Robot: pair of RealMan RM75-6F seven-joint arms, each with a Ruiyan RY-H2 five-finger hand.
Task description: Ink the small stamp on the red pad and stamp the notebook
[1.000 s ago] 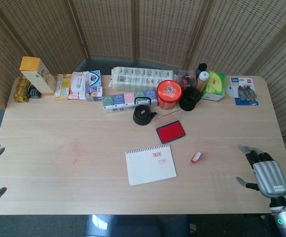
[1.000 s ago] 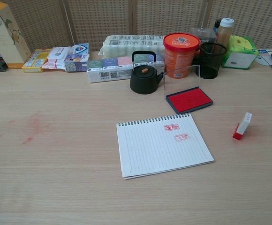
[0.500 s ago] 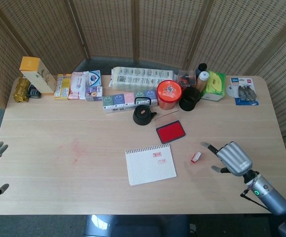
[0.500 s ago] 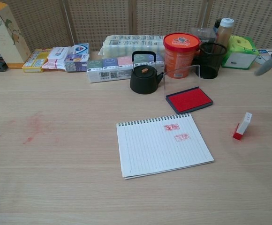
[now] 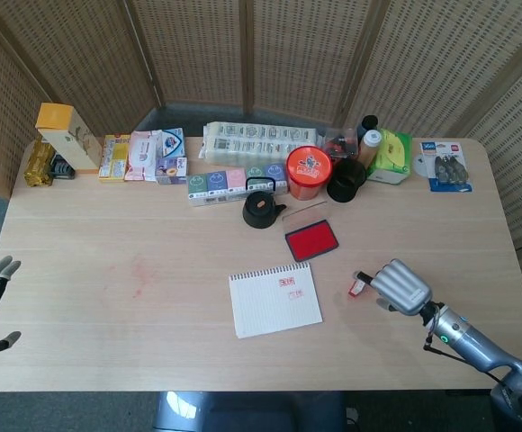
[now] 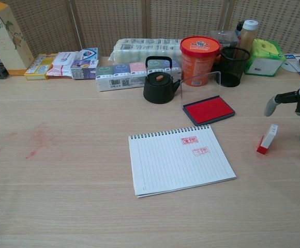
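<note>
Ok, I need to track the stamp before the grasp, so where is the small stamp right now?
In both views the small stamp lies on the table's right side, right of the notebook and below-right of the red pad, with the right hand just beside it.

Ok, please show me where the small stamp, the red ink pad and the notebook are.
small stamp (image 6: 267, 139), chest view, middle of its body.
red ink pad (image 6: 209, 109), chest view, centre of the red surface.
notebook (image 6: 176, 164), chest view, blank lined area of the page.

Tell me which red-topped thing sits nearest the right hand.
The small stamp, right beside the right hand; the red pad and orange tub sit farther back.
</note>
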